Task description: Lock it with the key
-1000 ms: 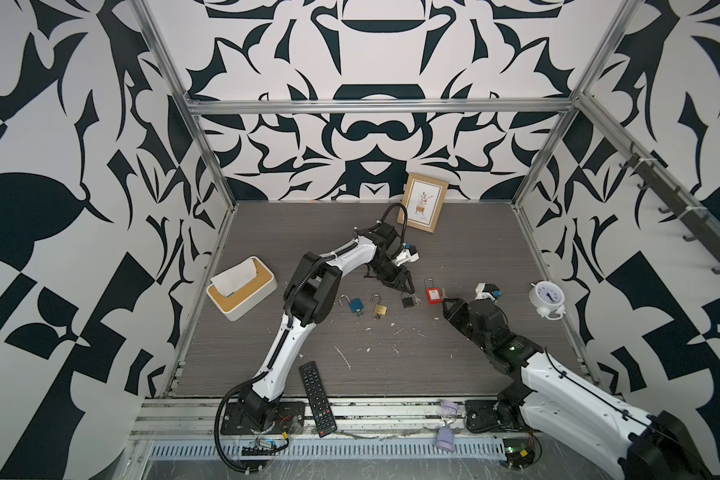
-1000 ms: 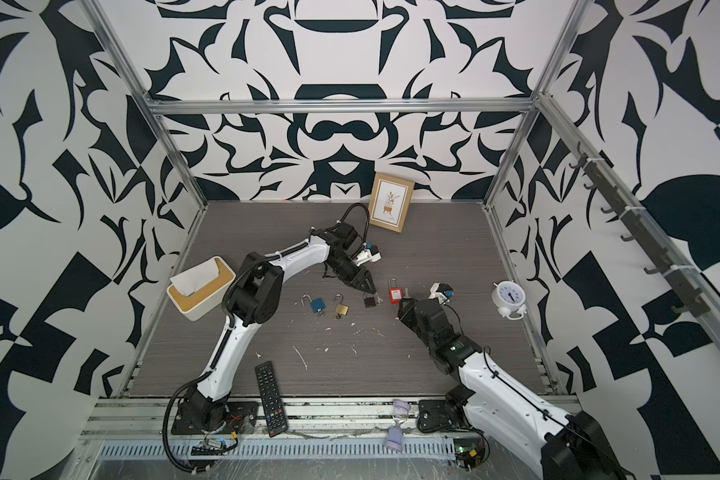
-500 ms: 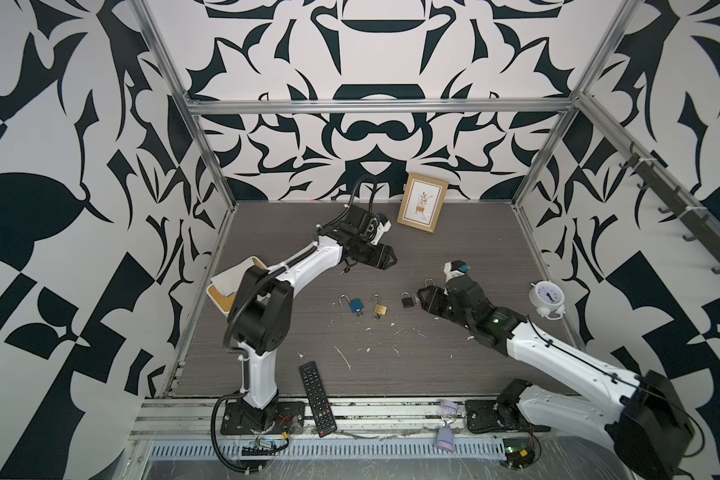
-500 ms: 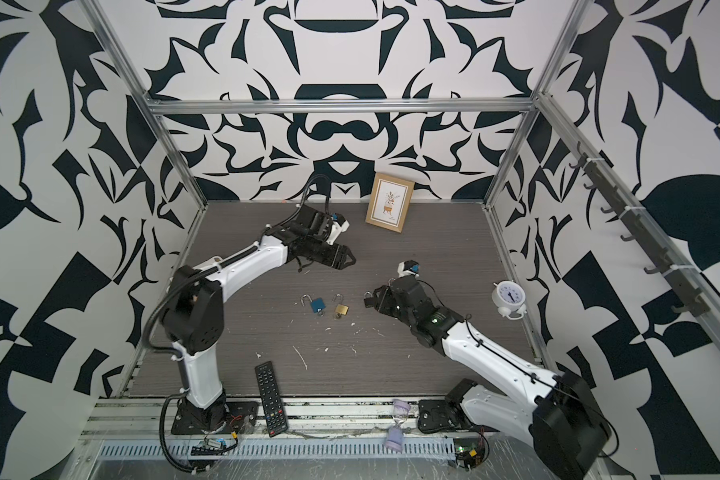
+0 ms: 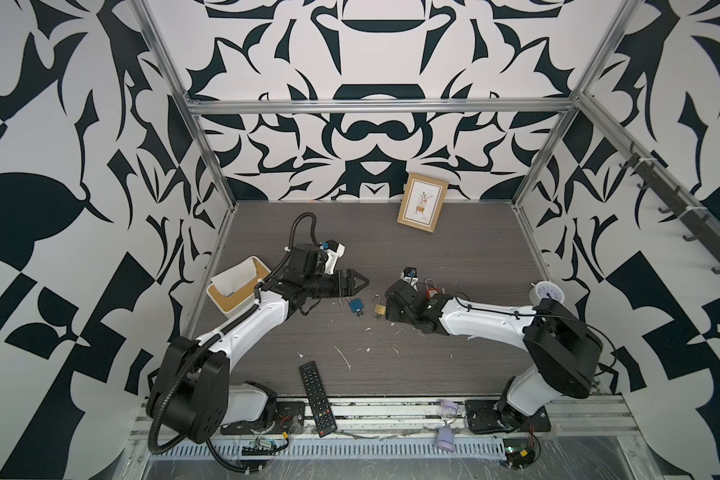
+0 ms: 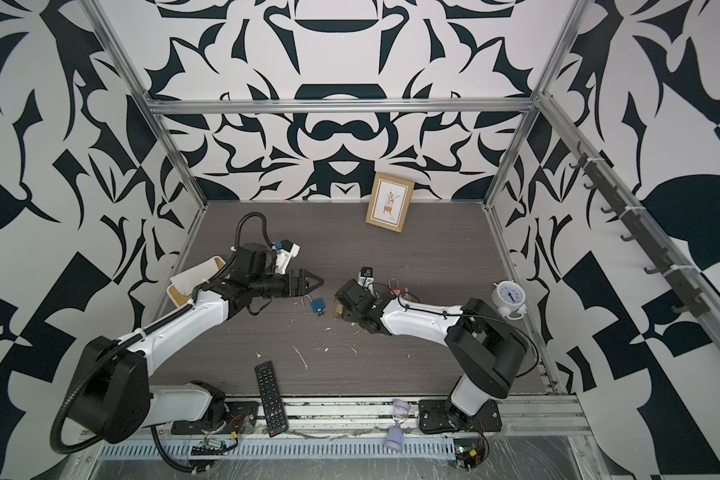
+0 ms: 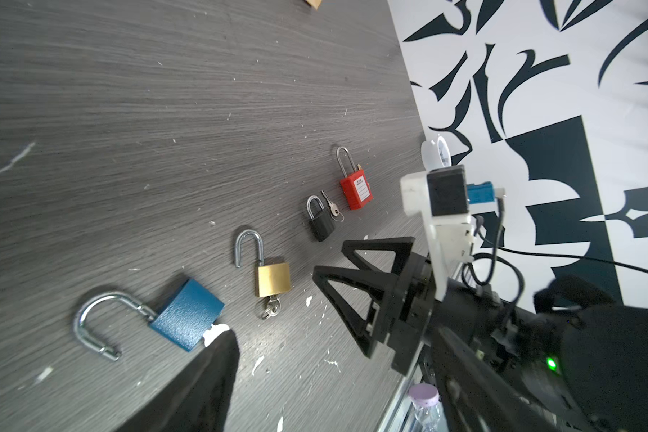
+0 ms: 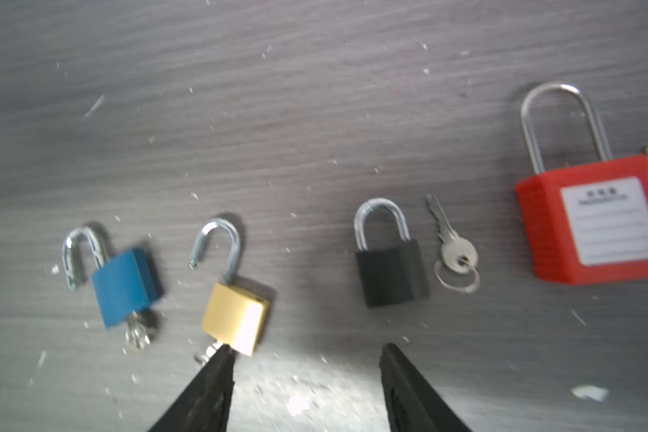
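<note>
- A black padlock (image 8: 390,269), shackle shut, is lying on the grey surface (image 8: 315,93) with a loose key (image 8: 453,243) just beside it, between a brass padlock (image 8: 236,321) and a red padlock (image 8: 591,220).
- The right gripper (image 8: 307,348) is hovering nearby, jaws apart, holding nothing.
- The left gripper (image 5: 356,283) is hanging near the blue padlock (image 5: 355,305); it is standing wide open.

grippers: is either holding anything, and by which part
Nothing is held. The left gripper and right gripper are open and empty; the blue padlock, brass padlock, black padlock, red padlock and loose key lie on the table.
</note>
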Robot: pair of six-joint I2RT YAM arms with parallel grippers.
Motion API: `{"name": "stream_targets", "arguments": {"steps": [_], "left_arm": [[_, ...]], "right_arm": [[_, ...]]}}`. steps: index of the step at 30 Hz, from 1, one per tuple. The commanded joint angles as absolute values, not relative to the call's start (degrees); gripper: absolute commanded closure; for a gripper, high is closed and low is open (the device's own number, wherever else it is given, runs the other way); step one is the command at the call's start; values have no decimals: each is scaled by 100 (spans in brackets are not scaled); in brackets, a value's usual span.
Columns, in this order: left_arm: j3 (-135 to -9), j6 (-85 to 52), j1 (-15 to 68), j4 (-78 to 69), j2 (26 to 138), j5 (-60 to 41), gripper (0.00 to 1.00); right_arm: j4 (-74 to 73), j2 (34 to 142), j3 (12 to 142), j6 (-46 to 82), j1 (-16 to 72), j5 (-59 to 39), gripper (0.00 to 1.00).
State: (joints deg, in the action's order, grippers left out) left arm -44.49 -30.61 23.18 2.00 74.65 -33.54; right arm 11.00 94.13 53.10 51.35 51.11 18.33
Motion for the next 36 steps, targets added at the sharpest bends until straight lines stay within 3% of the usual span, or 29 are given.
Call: {"name": "stream_targets", "arguments": {"steps": [1,7,16,36], "left_arm": [[-4069,-3386,1968,-285,7348,-3753,16],[-3619,-3980,1526,-1018,6955,-4251,16],[-3543,-3933,1485,-971,6689,-4253,17],[-3603,-4069,1485,-1205,6935,-4503,17]], "right_arm": [[1232,9673,5913,5370,5232,2051,35],[1944,10521,6843,5492,5274,1971,34],[2853,11185,7637,5634,5437,2496,37],[2469,11118,6948,5849,5515,2193,52]]}}
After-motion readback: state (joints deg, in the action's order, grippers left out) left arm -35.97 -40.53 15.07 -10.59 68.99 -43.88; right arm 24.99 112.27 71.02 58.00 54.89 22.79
